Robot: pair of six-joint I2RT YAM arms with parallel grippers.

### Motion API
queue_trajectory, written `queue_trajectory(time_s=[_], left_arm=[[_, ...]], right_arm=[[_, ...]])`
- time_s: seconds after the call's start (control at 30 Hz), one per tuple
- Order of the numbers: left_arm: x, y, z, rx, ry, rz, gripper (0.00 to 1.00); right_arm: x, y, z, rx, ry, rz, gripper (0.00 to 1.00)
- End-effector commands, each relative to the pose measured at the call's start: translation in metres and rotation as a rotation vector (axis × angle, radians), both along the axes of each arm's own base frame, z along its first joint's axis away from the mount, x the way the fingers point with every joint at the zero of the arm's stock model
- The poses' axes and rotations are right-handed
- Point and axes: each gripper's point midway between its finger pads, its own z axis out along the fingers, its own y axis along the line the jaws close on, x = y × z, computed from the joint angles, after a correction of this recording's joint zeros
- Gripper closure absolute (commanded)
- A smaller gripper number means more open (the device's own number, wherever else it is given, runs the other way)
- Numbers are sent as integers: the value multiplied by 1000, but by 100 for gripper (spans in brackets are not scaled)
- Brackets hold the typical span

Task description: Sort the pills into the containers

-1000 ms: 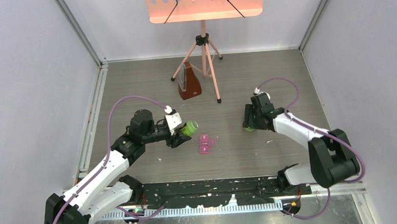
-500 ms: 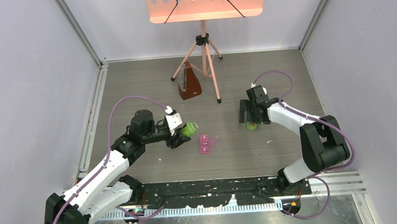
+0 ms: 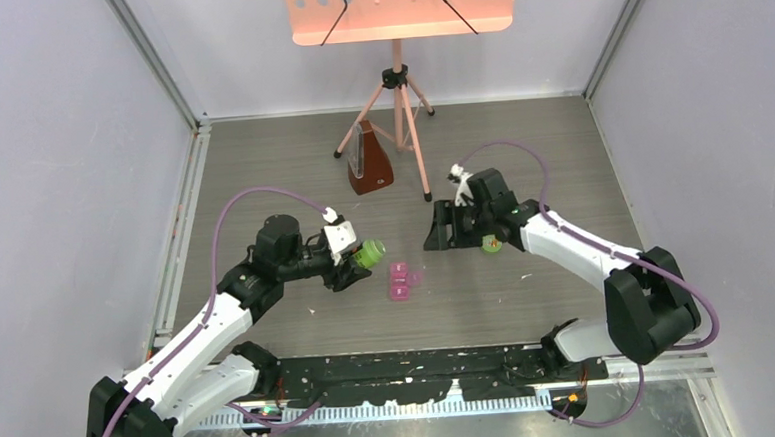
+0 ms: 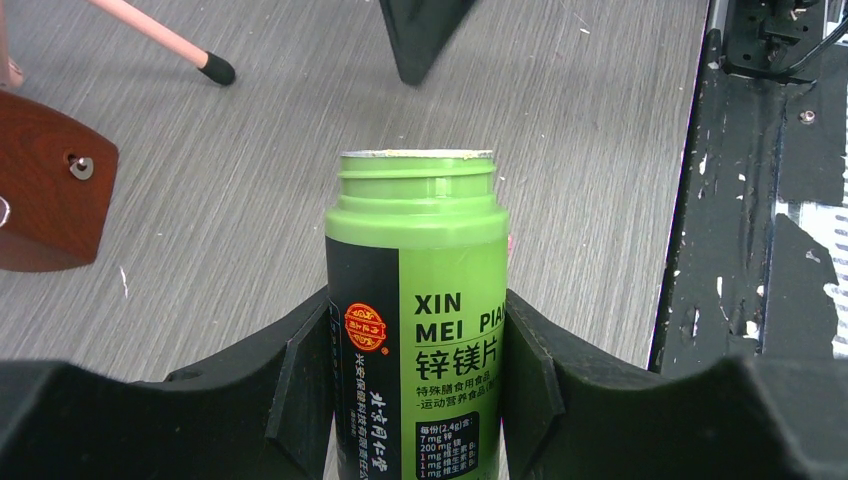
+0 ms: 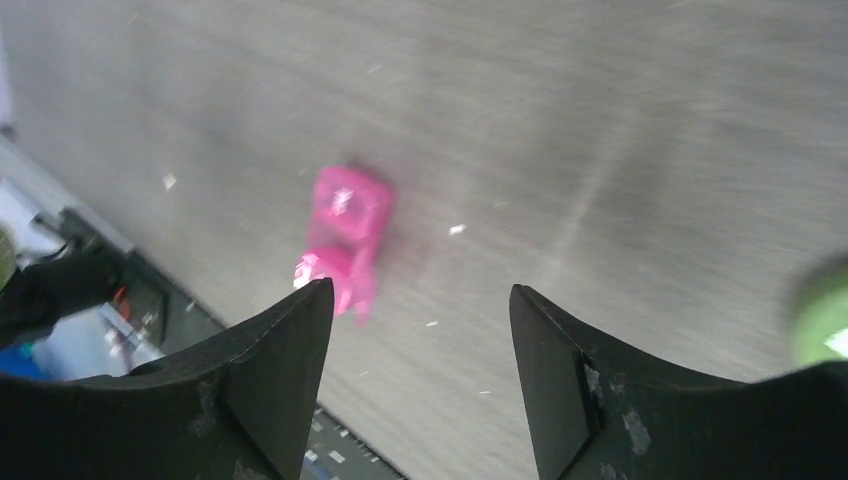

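My left gripper [image 4: 417, 370] is shut on a green cylindrical bottle [image 4: 420, 290], which has no cap and points its mouth away from the camera. In the top view the left gripper [image 3: 354, 265] holds the bottle [image 3: 370, 252] just left of the pink pill box [image 3: 401, 280]. My right gripper [image 3: 438, 236] is open and empty, up and to the right of the box. In the right wrist view the pill box [image 5: 345, 235] lies blurred beyond the open right gripper [image 5: 420, 300]. No pills show in any view.
A green cap [image 3: 489, 243] lies on the table by the right arm; it also shows at the right wrist view's edge [image 5: 825, 310]. A brown metronome [image 3: 371, 166] and a pink tripod stand [image 3: 398, 98] are behind. White specks dot the table. Black tape edges the front [image 3: 422, 377].
My right gripper has swung left, away from the green cap and toward the pink pill box. The left arm and the bottle have not moved.
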Motion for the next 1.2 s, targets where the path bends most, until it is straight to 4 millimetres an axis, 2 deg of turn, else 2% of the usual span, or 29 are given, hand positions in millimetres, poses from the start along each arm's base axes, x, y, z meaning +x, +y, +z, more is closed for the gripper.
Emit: queue_trajectory(time_s=[0.0, 0.17, 0.3, 0.47, 0.7, 0.77, 0.97, 1.07, 1.17], left_arm=[[5, -2, 12, -26, -27, 13, 100], [7, -3, 7, -16, 22, 36, 100], [7, -3, 6, -14, 26, 36, 100], [8, -3, 5, -13, 21, 38, 100], [9, -3, 3, -9, 25, 40, 100], [9, -3, 3, -8, 26, 41, 100], [4, -9, -1, -9, 45, 0, 100], [-1, -15, -3, -12, 47, -30, 100], [-1, -19, -10, 6, 60, -37, 100]], right_arm=[[-31, 57, 11, 181, 64, 148, 29], [-43, 77, -7, 167, 162, 180, 34], [-45, 75, -25, 105, 210, 188, 36], [-47, 74, -32, 84, 214, 208, 39], [-53, 85, -32, 135, 258, 241, 69], [-52, 85, -30, 135, 260, 240, 75], [-49, 73, -30, 42, 235, 257, 87], [-50, 67, -29, 12, 218, 288, 88], [-54, 52, -37, -49, 244, 293, 89]])
